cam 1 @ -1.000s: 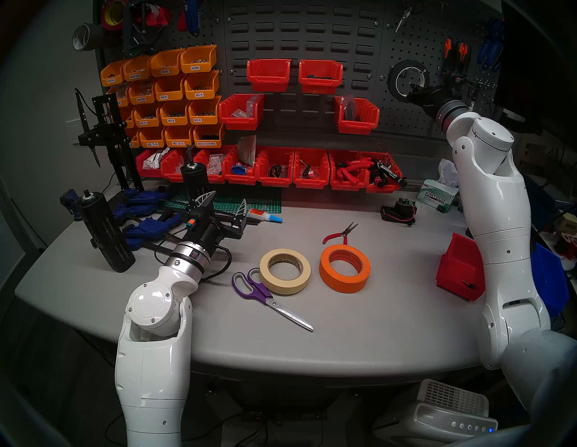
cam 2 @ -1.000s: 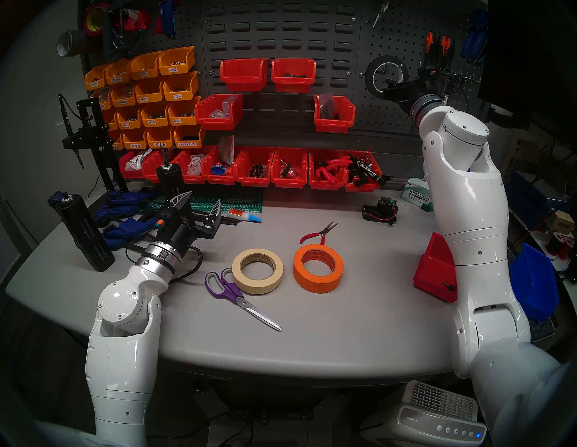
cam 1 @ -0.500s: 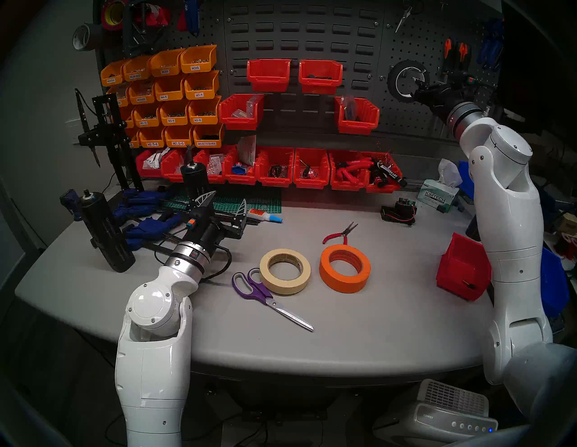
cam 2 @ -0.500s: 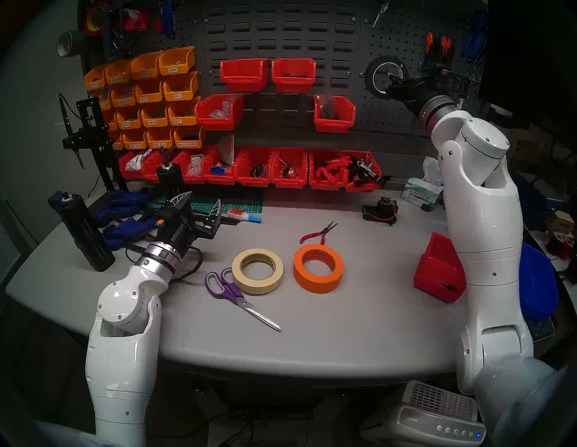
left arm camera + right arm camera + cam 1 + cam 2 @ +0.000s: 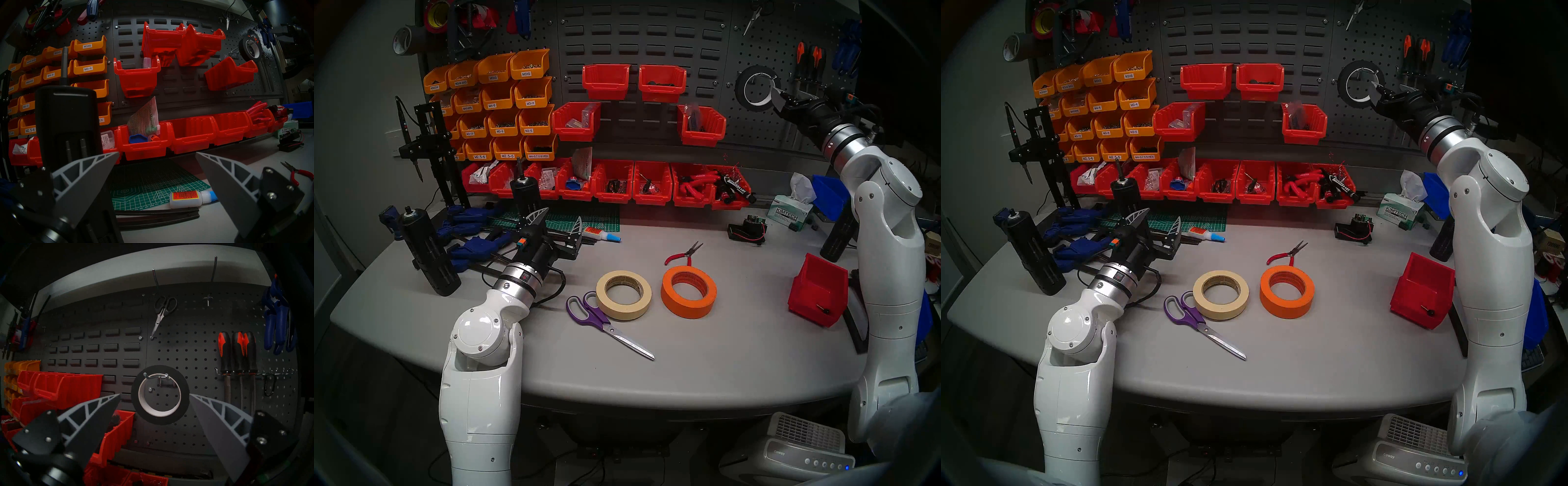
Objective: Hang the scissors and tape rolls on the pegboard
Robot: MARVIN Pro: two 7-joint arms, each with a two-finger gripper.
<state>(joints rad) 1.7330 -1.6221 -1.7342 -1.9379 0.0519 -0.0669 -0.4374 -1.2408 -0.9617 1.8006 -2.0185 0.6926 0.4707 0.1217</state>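
The black tape roll (image 5: 740,89) with a white core hangs on a metal hook on the dark perforated pegboard (image 5: 765,44). My right gripper (image 5: 777,98) is open and empty, just right of the roll and apart from it. In the right wrist view the roll (image 5: 159,420) hangs beyond the spread fingers (image 5: 95,414). The cream tape roll (image 5: 622,314), the orange tape roll (image 5: 685,310) and the purple-handled scissors (image 5: 595,315) lie flat mid-table. My left gripper (image 5: 562,217) is open and empty over the green mat at the back left.
Red pliers (image 5: 682,255) lie behind the orange roll. A loose red bin (image 5: 818,288) sits at the table's right by my right arm. Small dark scissors (image 5: 164,310) and orange-black files (image 5: 237,351) hang on the pegboard. Black tool stands (image 5: 429,251) and blue clamps crowd the left.
My right arm has pulled back to the right, away from the black roll, which stays on its hook. The left arm has not moved.
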